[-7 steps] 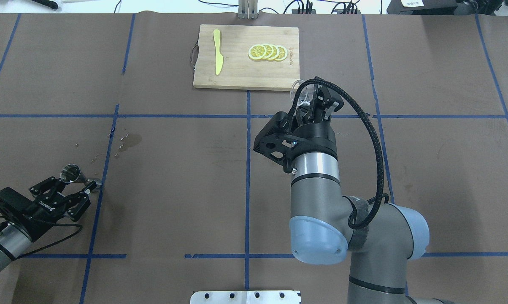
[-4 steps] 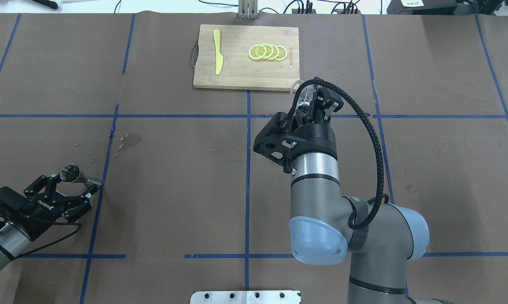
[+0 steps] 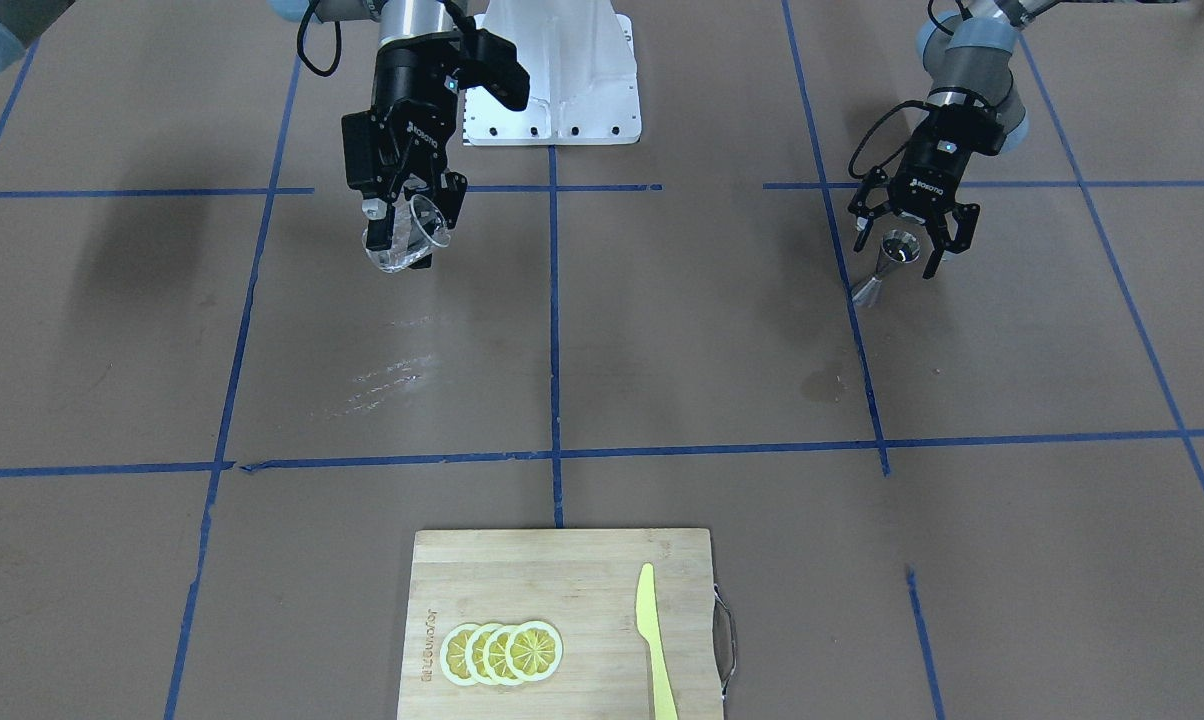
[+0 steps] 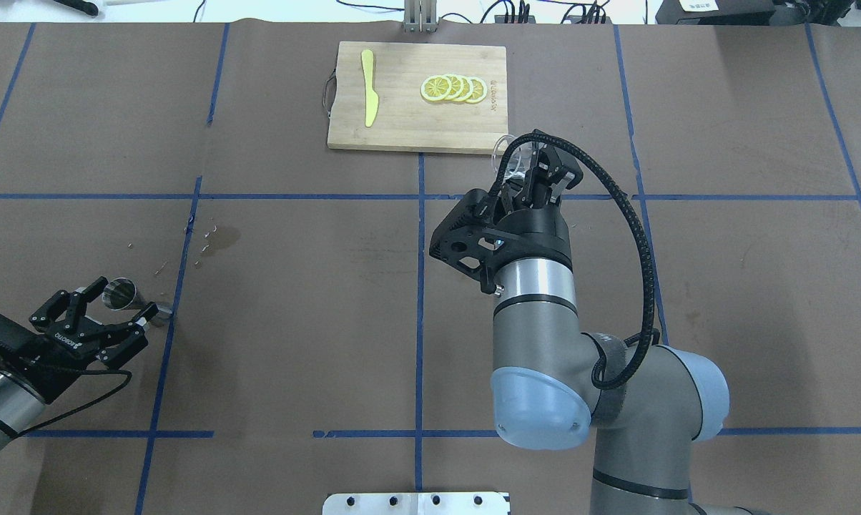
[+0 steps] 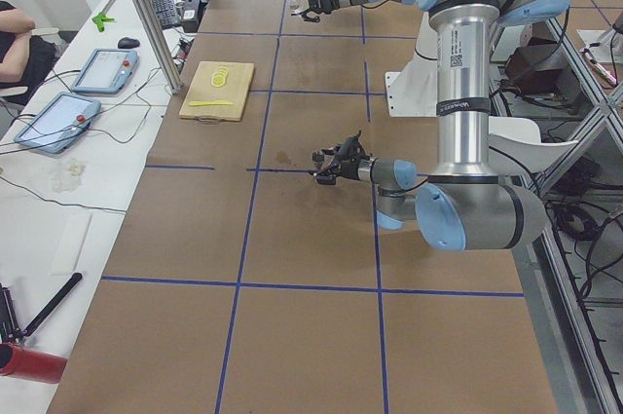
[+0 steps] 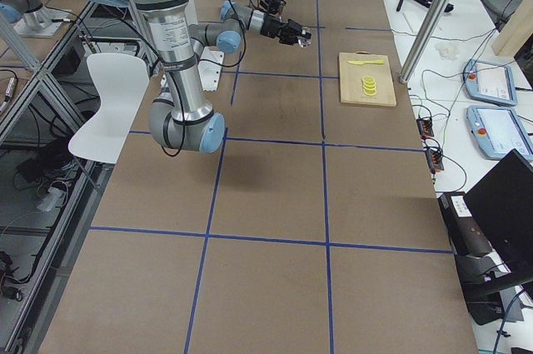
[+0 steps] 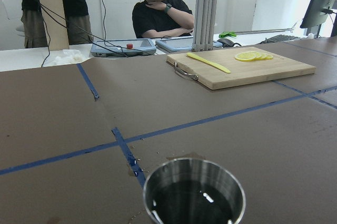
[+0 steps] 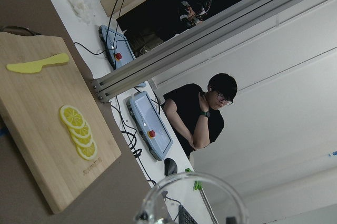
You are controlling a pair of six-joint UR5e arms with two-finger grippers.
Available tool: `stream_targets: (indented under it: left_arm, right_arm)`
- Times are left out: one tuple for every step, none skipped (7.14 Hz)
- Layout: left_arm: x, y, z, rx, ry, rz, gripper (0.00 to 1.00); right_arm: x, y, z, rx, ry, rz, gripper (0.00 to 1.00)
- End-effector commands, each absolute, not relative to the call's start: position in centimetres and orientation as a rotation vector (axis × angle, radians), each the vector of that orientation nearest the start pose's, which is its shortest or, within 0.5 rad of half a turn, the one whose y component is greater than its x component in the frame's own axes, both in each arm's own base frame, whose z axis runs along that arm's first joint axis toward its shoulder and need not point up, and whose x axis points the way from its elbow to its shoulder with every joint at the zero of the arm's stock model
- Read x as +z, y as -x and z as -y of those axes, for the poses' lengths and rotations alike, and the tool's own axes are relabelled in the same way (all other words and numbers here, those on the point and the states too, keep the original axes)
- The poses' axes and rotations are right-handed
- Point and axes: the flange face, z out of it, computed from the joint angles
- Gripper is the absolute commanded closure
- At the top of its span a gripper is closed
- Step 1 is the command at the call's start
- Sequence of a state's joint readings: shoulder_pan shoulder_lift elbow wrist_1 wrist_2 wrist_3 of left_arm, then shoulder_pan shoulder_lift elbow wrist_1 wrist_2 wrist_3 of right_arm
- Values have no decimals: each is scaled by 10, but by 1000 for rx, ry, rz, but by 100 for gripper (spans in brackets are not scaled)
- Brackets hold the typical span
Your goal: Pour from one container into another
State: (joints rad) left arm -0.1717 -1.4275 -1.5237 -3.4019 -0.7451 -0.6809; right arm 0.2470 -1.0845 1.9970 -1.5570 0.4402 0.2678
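The steel hourglass jigger [image 4: 124, 296] stands on the brown paper at the near left, with dark liquid in its upper cup [image 7: 194, 195]. My left gripper [image 4: 114, 309] is open just behind it, its fingers spread to either side without touching it; the jigger [image 3: 888, 262] and left gripper [image 3: 897, 252] also show in the front view. My right gripper [image 3: 403, 212] is shut on the clear glass tumbler [image 3: 408, 236], held tilted above the table. The tumbler [image 4: 513, 154] hangs in front of the cutting board. Its rim [image 8: 192, 198] fills the bottom of the right wrist view.
A wooden cutting board [image 4: 402, 121] at the far centre carries lemon slices [image 4: 453, 88] and a yellow knife [image 4: 368, 87]. A wet stain [image 4: 221, 239] marks the paper beyond the jigger. One person sits and another stands past the table's far edge.
My left gripper has risen a little, fingers spread wider. The jigger stays standing. The right arm and tumbler have not moved.
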Motion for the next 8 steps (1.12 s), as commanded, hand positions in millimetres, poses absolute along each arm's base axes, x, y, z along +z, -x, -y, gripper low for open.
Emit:
stream_targets:
  left_arm:
    - [544, -337, 270, -136, -1299, -993, 0]
    - [543, -331, 269, -136, -1300, -993, 0]
    - [537, -322, 268, -142, -1303, -1000, 0]
    - [533, -318, 268, -143, -1305, -1003, 0]
    - [533, -307, 272, -145, -1313, -993, 0]
    - [521, -295, 281, -123, -1341, -989, 0]
    - [520, -281, 297, -96, -1359, -972, 0]
    - [520, -262, 315, -12, -1376, -956, 0]
  right_arm:
    - [174, 462, 347, -376, -1314, -142, 100]
    - [173, 460, 347, -374, -1314, -142, 100]
    - [173, 461, 347, -375, -1314, -141, 100]
    - [173, 461, 347, -375, -1314, -141, 100]
    - [173, 461, 347, -375, -1314, -141, 100]
    - [173, 460, 347, -374, -1314, -142, 100]
    - [173, 460, 347, -374, -1314, -142, 100]
    - [173, 460, 347, -374, -1314, -142, 100]
